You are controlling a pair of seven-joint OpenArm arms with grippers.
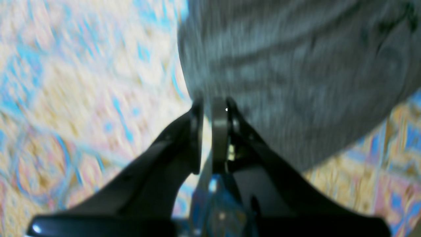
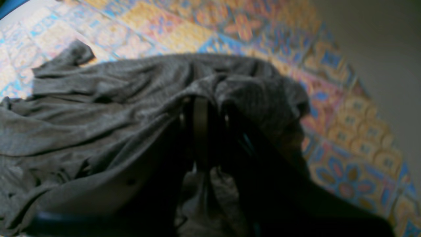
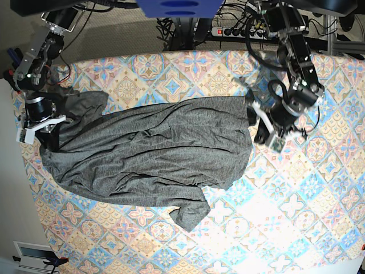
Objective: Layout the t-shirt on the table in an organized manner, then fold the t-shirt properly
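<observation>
The dark grey t-shirt (image 3: 154,148) lies spread and wrinkled across the left half of the patterned table (image 3: 285,217), one sleeve (image 3: 191,214) sticking out toward the front. My left gripper (image 3: 255,127) sits at the shirt's right edge. In the blurred left wrist view its fingers (image 1: 219,121) stand almost together, holding nothing over the table (image 1: 65,82). My right gripper (image 3: 48,140) is at the shirt's left end near the table edge. In the right wrist view this gripper (image 2: 204,98) is shut on bunched folds of the t-shirt (image 2: 98,115), which drape over its tips.
Bare patterned table (image 2: 345,138) shows beside the right gripper, with the table's edge and grey floor (image 2: 378,49) just beyond it. A power strip (image 3: 231,31) and cables lie beyond the table's left edge. The right and front parts of the table carry no objects.
</observation>
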